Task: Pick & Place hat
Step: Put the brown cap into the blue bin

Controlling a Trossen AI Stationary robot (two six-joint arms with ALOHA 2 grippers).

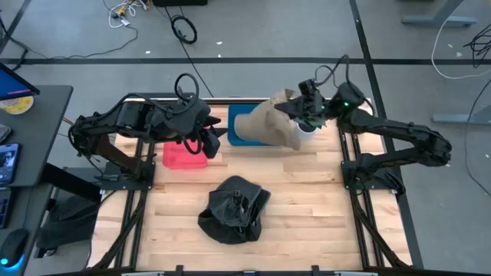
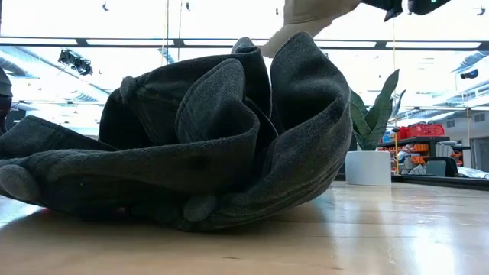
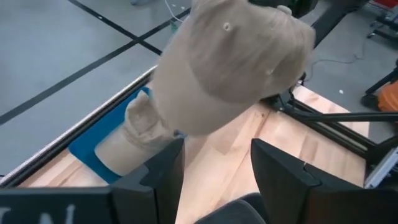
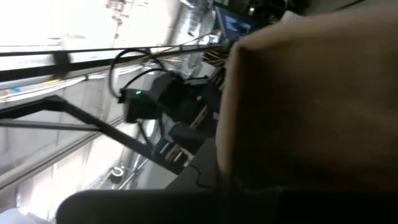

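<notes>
A tan hat (image 1: 275, 121) hangs in the air at the table's far middle, with my right gripper (image 1: 301, 115) shut on it. Its crown (image 3: 239, 59) shows in the upper middle of the left wrist view. A tan part (image 3: 134, 140) lies on the blue tray (image 1: 236, 138); whether it belongs to the same hat I cannot tell. A dark grey hat (image 1: 234, 208) lies crumpled on the table's near middle and fills the low view (image 2: 191, 145). My left gripper (image 3: 214, 152) stands open to the left of the tray, pointing at the tan hat, with nothing between its fingers. My right gripper holds the tan hat by its right-hand side (image 1: 293, 113), coming at it from the table's right. The hat's cloth and the gripper's own body hide the fingers. The crown (image 2: 306, 19) is lifted clear of the table, and the hat slopes down toward the blue tray.
A pink box (image 1: 184, 156) lies on the table under my left arm. A white pot with a green plant (image 2: 368, 166) shows beyond the dark hat in the low view. Bare wood (image 1: 307, 207) lies on either side of the dark hat.
</notes>
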